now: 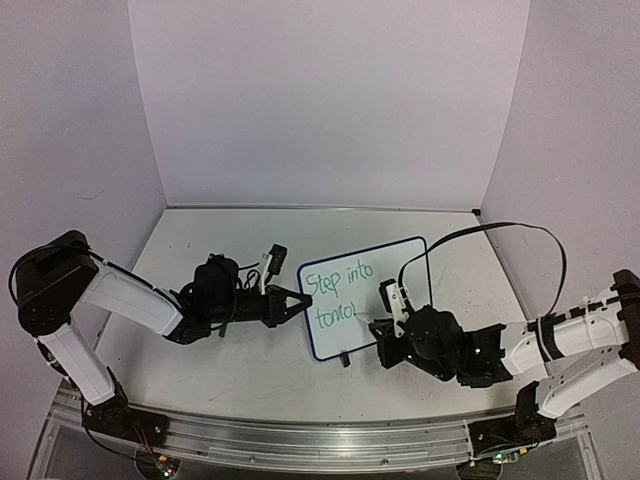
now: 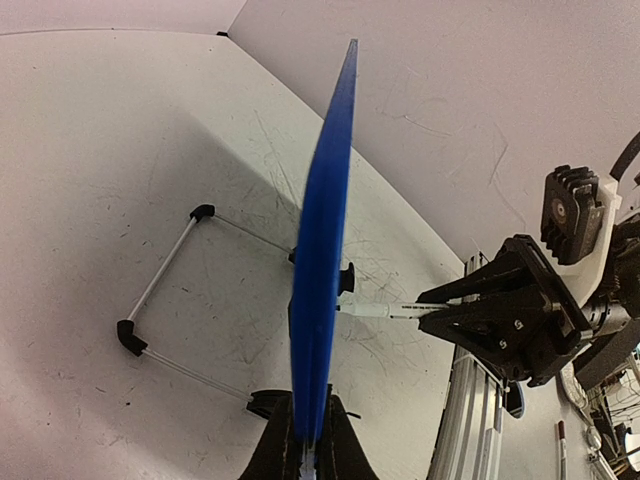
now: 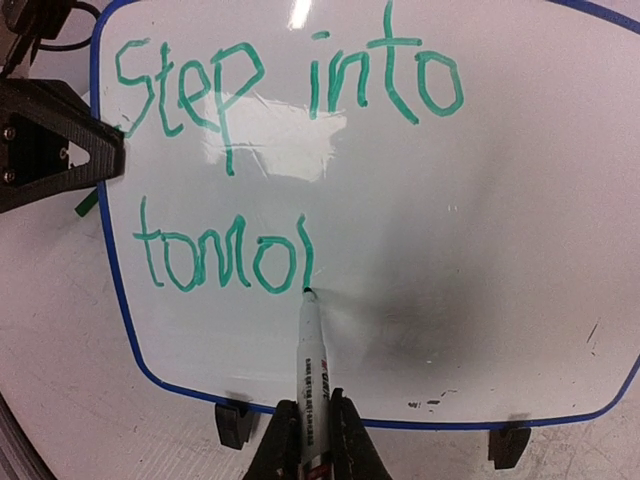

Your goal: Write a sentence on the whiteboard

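Whiteboard (image 1: 388, 256) (image 2: 325, 250) (image 3: 480, 220): stood tilted, right of centre on the counter (image 1: 230, 370) (image 3: 60, 400), between the two arms. Rested on two small black feet (image 3: 235, 422) along its lower edge, with a wire stand (image 2: 165, 290) tipped in black caps lying behind it. Showed only its thin blue rim to the left wrist camera, edge-on.

Carried the sentence (image 1: 338, 285) (image 3: 228, 110) in green marker: "Step into" on the upper line, "tomo" and one further upright stroke on the lower, both lines slanting.

Left end effector (image 1: 299, 303) (image 2: 305, 455) (image 3: 60, 140): pinched closed on the left rim, one finger on each face.

Right end effector (image 1: 383, 328) (image 3: 305, 440): closed around the barrel of a white marker (image 1: 368, 323) (image 2: 375, 311) (image 3: 312, 370), held low in front of the writing face. Marker tip touched the white surface at the foot of that last green stroke, well above the lower rim.
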Robot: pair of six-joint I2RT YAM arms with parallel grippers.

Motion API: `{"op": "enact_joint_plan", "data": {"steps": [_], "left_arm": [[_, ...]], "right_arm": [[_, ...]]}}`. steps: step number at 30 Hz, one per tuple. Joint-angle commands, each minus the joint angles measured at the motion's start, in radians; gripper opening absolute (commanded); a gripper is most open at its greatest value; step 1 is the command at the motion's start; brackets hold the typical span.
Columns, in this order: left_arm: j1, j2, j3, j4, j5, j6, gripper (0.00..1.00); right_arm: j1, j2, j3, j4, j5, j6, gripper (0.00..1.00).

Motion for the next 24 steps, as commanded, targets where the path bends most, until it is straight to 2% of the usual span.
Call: {"op": "enact_joint_plan", "data": {"steps": [1,24], "left_arm": [[-0.004,-0.019,-0.011,-0.047,-0.029,-0.004,0.00],[-0.004,-0.015,-0.003,-0.047,-0.024,-0.004,0.00]], "right_arm": [[0.000,0.012,0.032,0.042,0.062,-0.024,0.00],[-0.018,0.020,0.061,0.056,0.091,-0.052,0.00]]}}
